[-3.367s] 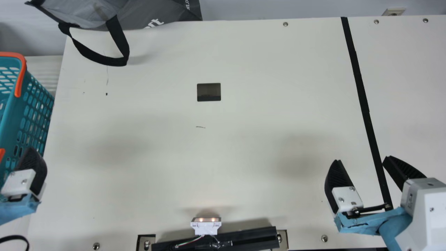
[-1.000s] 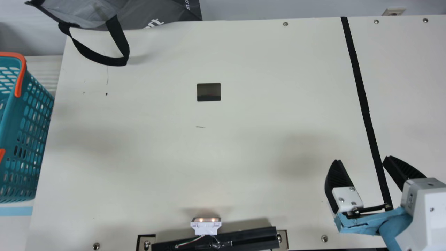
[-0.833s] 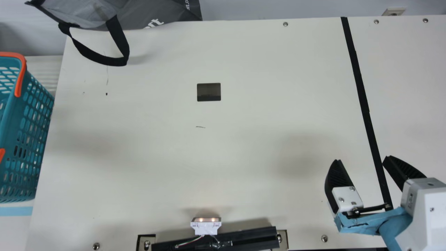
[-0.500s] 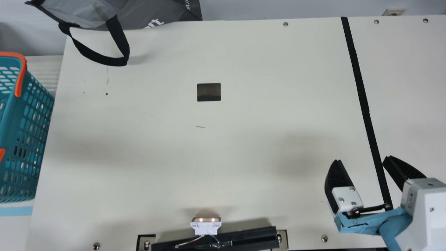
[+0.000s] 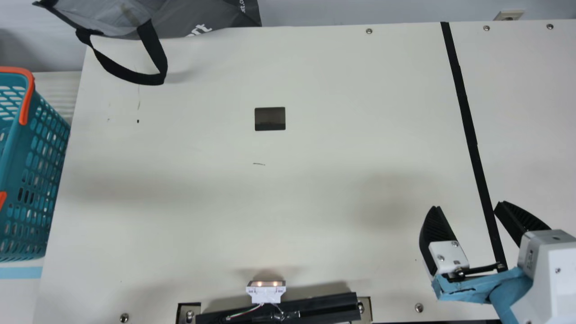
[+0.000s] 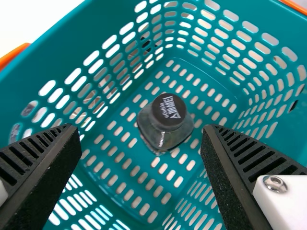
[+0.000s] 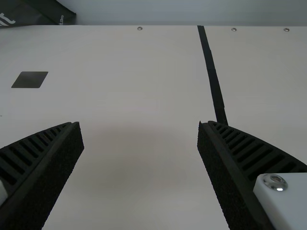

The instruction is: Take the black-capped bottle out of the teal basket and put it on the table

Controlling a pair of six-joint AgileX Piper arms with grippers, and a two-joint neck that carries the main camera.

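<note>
White lettering (image 6: 171,106) tops the black-capped bottle (image 6: 162,138), inside the teal basket (image 5: 28,153), nine o'clock! Left end effector (image 6: 140,129) spread above; right end effector (image 5: 468,205), four o'clock, spread too!

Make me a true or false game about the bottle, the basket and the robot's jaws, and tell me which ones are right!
1. The bottle is inside the teal basket. True.
2. The bottle's cap is red. False: the cap is black.
3. The left jaws are open. True.
4. The right jaws are squeezing the bottle. False: they are open and hold nothing.
5. The bottle is under the left jaws, not between them. True.
6. The basket has no holes. False: its sides are full of them.
</note>
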